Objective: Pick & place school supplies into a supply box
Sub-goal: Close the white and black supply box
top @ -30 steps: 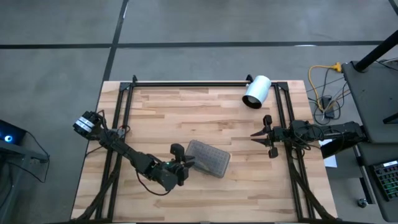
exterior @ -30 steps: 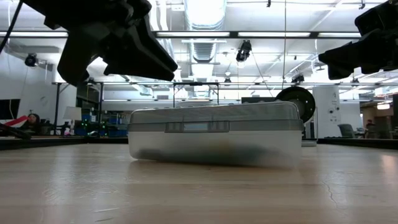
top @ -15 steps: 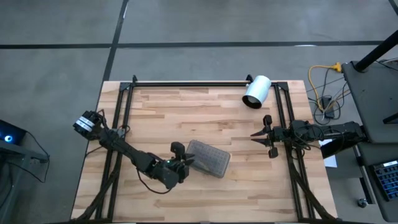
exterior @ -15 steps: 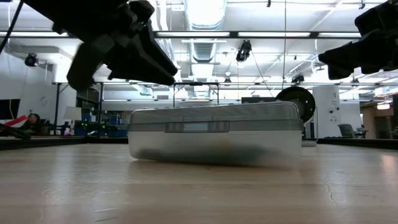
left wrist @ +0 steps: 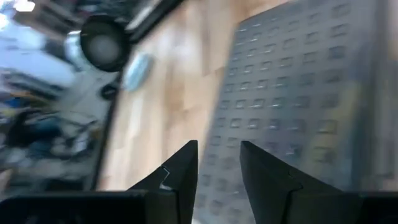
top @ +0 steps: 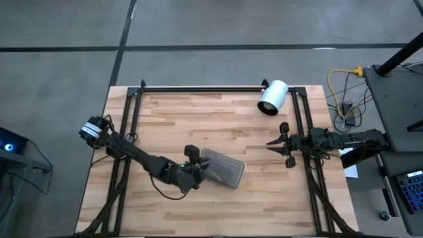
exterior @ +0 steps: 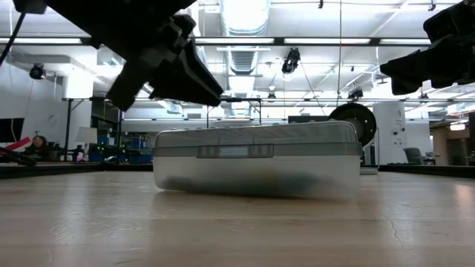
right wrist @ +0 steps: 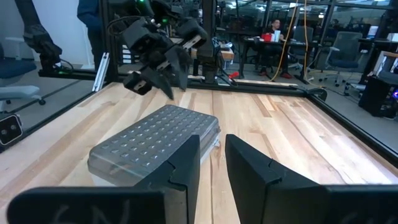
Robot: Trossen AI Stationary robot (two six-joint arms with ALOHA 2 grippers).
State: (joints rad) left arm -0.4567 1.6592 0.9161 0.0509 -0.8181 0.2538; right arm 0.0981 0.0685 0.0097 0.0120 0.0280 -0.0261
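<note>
The supply box [top: 223, 168], a clear case with a grey dotted lid, lies shut and flat on its bottom on the wooden table [top: 198, 119]. A dark blur shows through its clear wall [exterior: 286, 182]. No pens or scissors show outside it. My left gripper [top: 196, 164] hovers open just above the box's left end, fingers over the dotted lid [left wrist: 292, 93]; from across the table it shows above the lid's far corner [right wrist: 158, 84]. My right gripper [top: 271, 143] waits open near the table's right edge, pointing at the box [right wrist: 155, 140].
A white cylinder [top: 272, 97] lies on its side by the far right corner. Black frame rails [top: 129, 132] run along the table's left, right and far edges. Bare wood lies between the box and my right gripper. People sit in the room beyond the table [right wrist: 273, 28].
My left gripper has moved from beside the box's near left corner toward the far edge and slightly right, ending over the box's left end, and has turned a little on the way. The box and my right arm have stayed still.
</note>
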